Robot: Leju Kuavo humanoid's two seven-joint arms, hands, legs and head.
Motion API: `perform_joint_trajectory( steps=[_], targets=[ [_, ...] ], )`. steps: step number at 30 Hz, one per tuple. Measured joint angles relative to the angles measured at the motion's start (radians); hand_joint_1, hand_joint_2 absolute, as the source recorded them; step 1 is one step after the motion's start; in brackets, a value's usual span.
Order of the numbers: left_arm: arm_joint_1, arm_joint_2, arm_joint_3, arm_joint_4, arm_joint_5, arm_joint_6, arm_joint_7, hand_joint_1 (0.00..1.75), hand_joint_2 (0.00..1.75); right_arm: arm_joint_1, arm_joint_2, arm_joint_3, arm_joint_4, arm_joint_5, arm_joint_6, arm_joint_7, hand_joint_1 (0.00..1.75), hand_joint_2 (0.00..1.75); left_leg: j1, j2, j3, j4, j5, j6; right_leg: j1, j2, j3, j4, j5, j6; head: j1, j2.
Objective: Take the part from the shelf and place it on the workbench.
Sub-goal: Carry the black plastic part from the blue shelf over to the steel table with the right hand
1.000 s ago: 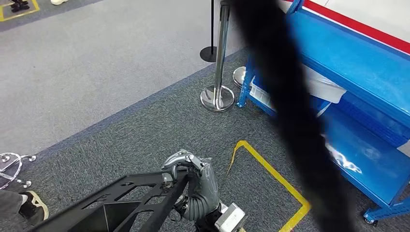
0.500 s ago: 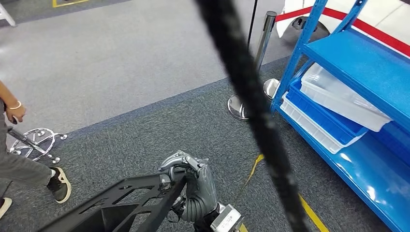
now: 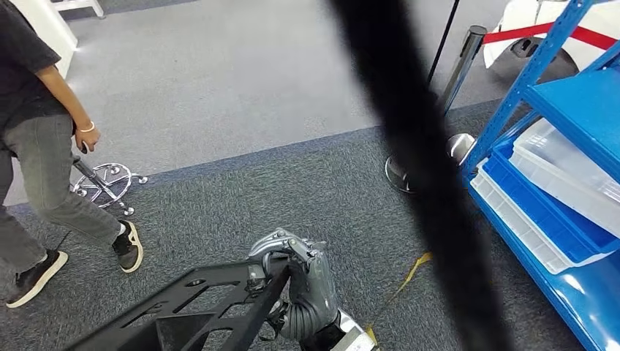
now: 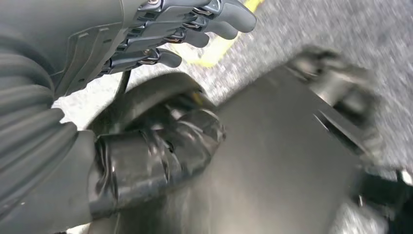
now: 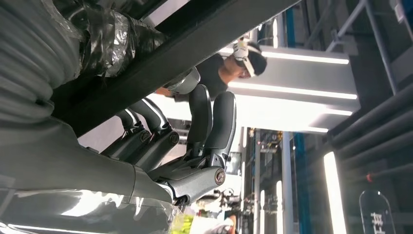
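Fingers (image 3: 281,243) of the right hand (image 3: 303,281) clamp the black frame part (image 3: 183,311) low over grey carpet (image 3: 241,190), left hand (image 4: 146,44) fingers apart beside it, blue shelf (image 3: 563,139) at right.

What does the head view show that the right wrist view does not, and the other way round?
Head view alone: the grey carpet floor, a blue shelf rack with a clear bin resting in a blue bin, a chrome stanchion, yellow floor tape and a person's legs and shoes.

Right wrist view alone: bright ceiling light strips and a person wearing a white headset.

Both: the right hand gripping the black metal frame part.
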Motion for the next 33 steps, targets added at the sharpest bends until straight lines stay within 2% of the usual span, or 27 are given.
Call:
perform_joint_trajectory(
  steps=[1, 2, 4, 6, 7, 8, 9, 10, 11, 12, 13, 15, 16, 17, 18, 19, 20, 21, 23, 24, 25, 26, 27, 28, 30, 32, 33],
  targets=[
    [0.001, -0.001, 0.0, 0.0, -0.005, 0.002, -0.004, 0.0, 1.75, 0.002, 0.0, -0.002, -0.002, -0.002, 0.0, -0.001, 1.75, 1.75, -0.005, 0.015, 0.017, -0.036, 0.007, 0.008, 0.002, -0.008, 0.003, -0.001, -0.003, 0.004, 0.0, 0.0],
    [0.002, -0.003, 0.0, 0.0, -0.013, 0.009, -0.005, 0.0, 1.75, 0.004, 0.0, -0.004, -0.004, -0.003, 0.0, -0.002, 1.75, 1.75, -0.011, 0.02, 0.021, -0.048, 0.004, 0.015, 0.004, -0.016, 0.005, -0.003, -0.004, 0.01, 0.001, 0.0],
    [0.004, -0.008, 0.0, 0.0, -0.031, 0.029, 0.0, 0.0, 1.75, 0.008, 0.0, -0.008, -0.007, -0.004, 0.0, -0.007, 1.75, 1.75, -0.009, -0.002, 0.022, -0.057, 0.005, 0.029, 0.005, -0.031, 0.011, -0.009, -0.008, 0.022, 0.001, 0.0],
    [0.006, -0.012, 0.0, 0.0, -0.039, 0.041, 0.006, 0.0, 1.75, 0.012, -0.001, -0.013, -0.01, -0.003, 0.0, -0.01, 1.75, 1.75, -0.003, -0.023, 0.037, -0.075, 0.01, 0.042, 0.005, -0.008, 0.01, 0.015, -0.028, 0.031, 0.004, 0.0],
    [0.006, -0.015, 0.0, 0.0, -0.04, 0.044, 0.008, 0.0, 1.75, 0.014, -0.002, -0.014, -0.011, -0.002, 0.0, -0.011, 1.75, 1.75, 0.001, -0.033, 0.046, -0.083, 0.013, 0.048, 0.005, 0.016, -0.008, 0.056, -0.051, 0.032, 0.006, 0.0],
    [0.004, -0.017, 0.0, 0.0, -0.041, 0.045, 0.008, 0.0, 1.75, 0.017, -0.003, -0.016, -0.011, -0.002, 0.0, -0.012, 1.75, 1.75, 0.0, -0.043, 0.049, -0.084, 0.013, 0.052, 0.004, 0.041, -0.038, 0.118, -0.08, 0.032, 0.008, 0.0],
    [0.003, -0.02, 0.0, 0.0, -0.042, 0.046, 0.009, 0.0, 1.75, 0.02, -0.004, -0.017, -0.012, -0.002, 0.0, -0.012, 1.75, 1.75, -0.001, -0.055, 0.05, -0.084, 0.012, 0.055, 0.004, 0.055, -0.075, 0.186, -0.106, 0.031, 0.007, 0.0],
    [0.002, -0.022, 0.0, 0.0, -0.042, 0.046, 0.009, 0.0, 1.75, 0.023, -0.006, -0.017, -0.012, -0.001, 0.0, -0.012, 1.75, 1.75, -0.001, -0.068, 0.051, -0.083, 0.01, 0.056, 0.005, 0.062, -0.109, 0.239, -0.119, 0.031, 0.007, 0.0],
    [0.003, -0.023, 0.0, 0.0, -0.042, 0.05, 0.01, 0.0, 1.75, 0.024, -0.007, -0.018, -0.012, 0.003, 0.0, -0.011, 1.75, 1.75, -0.002, -0.082, 0.053, -0.081, 0.008, 0.056, 0.004, 0.065, -0.129, 0.262, -0.112, 0.032, 0.007, 0.0],
    [0.004, -0.024, 0.0, 0.0, -0.04, 0.057, 0.011, 0.0, 1.75, 0.025, -0.008, -0.019, -0.012, 0.01, 0.0, -0.008, 1.75, 1.75, -0.001, -0.097, 0.055, -0.077, 0.004, 0.054, 0.004, 0.068, -0.129, 0.244, -0.085, 0.032, 0.007, 0.0],
    [0.006, -0.026, 0.0, 0.0, -0.039, 0.068, 0.011, 0.0, 1.75, 0.024, -0.008, -0.019, -0.013, 0.021, 0.0, -0.001, 1.75, 1.75, 0.0, -0.112, 0.057, -0.072, 0.0, 0.051, 0.002, 0.074, -0.111, 0.191, -0.043, 0.032, 0.009, 0.0],
    [0.007, -0.028, -0.001, 0.0, -0.037, 0.092, 0.004, 0.0, 1.75, 0.02, -0.009, -0.019, -0.016, 0.044, 0.0, 0.018, 1.75, 1.75, 0.001, -0.139, 0.054, -0.054, -0.013, 0.042, -0.005, 0.12, -0.064, 0.069, 0.016, 0.031, 0.015, 0.0],
    [0.006, -0.028, 0.0, 0.0, -0.037, 0.1, 0.001, 0.0, 1.75, 0.016, -0.009, -0.019, -0.017, 0.055, 0.0, 0.027, 1.75, 1.75, 0.001, -0.151, 0.048, -0.046, -0.017, 0.036, -0.007, 0.142, -0.049, 0.033, 0.026, 0.03, 0.02, 0.0],
    [0.005, -0.028, -0.001, 0.0, -0.04, 0.107, 0.001, 0.0, 1.75, 0.013, -0.008, -0.019, -0.018, 0.064, 0.0, 0.033, 1.75, 1.75, 0.002, -0.161, 0.04, -0.041, -0.019, 0.03, -0.008, 0.157, -0.044, 0.019, 0.022, 0.028, 0.026, 0.0],
    [0.005, -0.027, -0.001, 0.0, -0.045, 0.115, 0.002, 0.0, 1.75, 0.008, -0.007, -0.019, -0.019, 0.075, 0.0, 0.038, 1.75, 1.75, 0.004, -0.173, 0.034, -0.039, -0.019, 0.023, -0.006, 0.157, -0.043, 0.016, 0.02, 0.025, 0.033, 0.0],
    [0.006, -0.026, -0.001, 0.0, -0.052, 0.126, 0.002, 0.0, 1.75, 0.004, -0.004, -0.019, -0.018, 0.089, 0.0, 0.04, 1.75, 1.75, 0.007, -0.181, 0.031, -0.041, -0.018, 0.017, -0.006, 0.146, -0.042, 0.015, 0.02, 0.019, 0.041, 0.0],
    [0.009, -0.023, -0.001, 0.0, -0.059, 0.139, -0.002, 0.0, 1.75, 0.001, 0.001, -0.019, -0.018, 0.107, 0.0, 0.04, 1.75, 1.75, 0.008, -0.172, 0.028, -0.038, -0.019, 0.011, -0.006, 0.134, -0.037, 0.011, 0.02, 0.013, 0.05, 0.0],
    [0.01, -0.021, -0.001, 0.0, -0.065, 0.151, -0.01, 0.0, 1.75, -0.001, 0.006, -0.02, -0.017, 0.128, 0.0, 0.041, 1.75, 1.75, 0.007, -0.149, 0.021, -0.023, -0.026, 0.005, -0.007, 0.12, -0.032, 0.007, 0.02, 0.007, 0.056, 0.0],
    [0.009, -0.017, -0.001, 0.0, -0.072, 0.164, -0.023, 0.0, 1.75, -0.001, 0.017, -0.023, -0.017, 0.164, 0.0, 0.041, 1.75, 1.75, 0.005, -0.087, -0.02, 0.055, -0.062, -0.006, -0.006, 0.089, -0.022, 0.001, 0.016, -0.004, 0.067, 0.0],
    [0.007, -0.015, -0.001, 0.0, -0.076, 0.164, -0.025, 0.0, 1.75, 0.0, 0.02, -0.026, -0.017, 0.173, 0.0, 0.041, 1.75, 1.75, 0.007, -0.07, -0.053, 0.112, -0.085, -0.01, -0.003, 0.072, -0.018, 0.0, 0.013, -0.007, 0.07, 0.0],
    [0.006, -0.011, -0.002, 0.0, -0.081, 0.163, -0.024, 0.0, 1.75, 0.002, 0.023, -0.029, -0.017, 0.177, 0.0, 0.04, 1.75, 1.75, 0.009, -0.064, -0.085, 0.164, -0.101, -0.013, -0.002, 0.056, -0.015, 0.0, 0.009, -0.01, 0.074, 0.0],
    [0.005, -0.008, -0.002, 0.0, -0.086, 0.162, -0.021, 0.0, 1.75, 0.004, 0.026, -0.031, -0.017, 0.178, 0.0, 0.039, 1.75, 1.75, 0.01, -0.061, -0.104, 0.192, -0.103, -0.014, 0.0, 0.04, -0.012, 0.0, 0.006, -0.011, 0.077, 0.0],
    [0.006, -0.003, -0.003, 0.0, -0.09, 0.161, -0.017, 0.0, 1.75, 0.006, 0.029, -0.034, -0.017, 0.177, 0.0, 0.038, 1.75, 1.75, 0.01, -0.058, -0.106, 0.188, -0.087, -0.013, 0.001, 0.026, -0.008, 0.0, 0.002, -0.011, 0.079, 0.0],
    [0.006, 0.001, -0.003, 0.0, -0.093, 0.161, -0.013, 0.0, 1.75, 0.008, 0.032, -0.037, -0.017, 0.176, 0.0, 0.037, 1.75, 1.75, 0.01, -0.052, -0.089, 0.151, -0.058, -0.01, 0.003, 0.014, -0.004, 0.0, -0.002, -0.011, 0.079, 0.0],
    [0.007, 0.008, -0.003, 0.0, -0.094, 0.161, -0.009, 0.0, 1.75, 0.01, 0.035, -0.04, -0.018, 0.173, 0.0, 0.036, 1.75, 1.75, 0.0, -0.008, -0.029, 0.029, 0.0, 0.005, 0.007, -0.007, 0.007, 0.0, -0.01, -0.008, 0.08, 0.0],
    [0.006, 0.012, -0.003, 0.0, -0.097, 0.162, -0.008, 0.0, 1.75, 0.01, 0.037, -0.041, -0.018, 0.176, 0.0, 0.037, 1.75, 1.75, -0.013, 0.026, 0.005, -0.04, 0.016, 0.021, 0.011, -0.024, 0.014, -0.002, -0.017, 0.001, 0.084, 0.0],
    [0.005, 0.013, -0.003, 0.0, -0.099, 0.161, -0.008, 0.0, 1.75, 0.01, 0.037, -0.042, -0.018, 0.18, 0.0, 0.037, 1.75, 1.75, -0.017, 0.024, 0.004, -0.045, 0.011, 0.025, 0.012, -0.034, 0.017, -0.005, -0.019, 0.006, 0.088, 0.0]
  ],
)
